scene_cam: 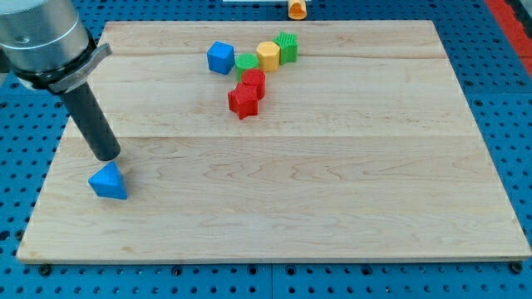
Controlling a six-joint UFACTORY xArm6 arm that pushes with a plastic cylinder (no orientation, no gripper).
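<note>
My tip (pixel 108 156) rests on the wooden board near the view's left edge. Just below it, a small gap away, lies a blue triangular block (pixel 109 182), the nearest block. Far off toward the view's top is a cluster: a blue cube (pixel 220 57), a green block (pixel 247 63), a yellow block (pixel 268 56), and a second green block (pixel 288 46). Beneath them sit a red block (pixel 253 83) and a red star-like block (pixel 243 102), touching each other.
The wooden board (pixel 332 183) lies on a blue perforated table (pixel 21 166). A small orange object (pixel 298 9) stands off the board at the view's top. The arm's grey body (pixel 41 37) fills the top left corner.
</note>
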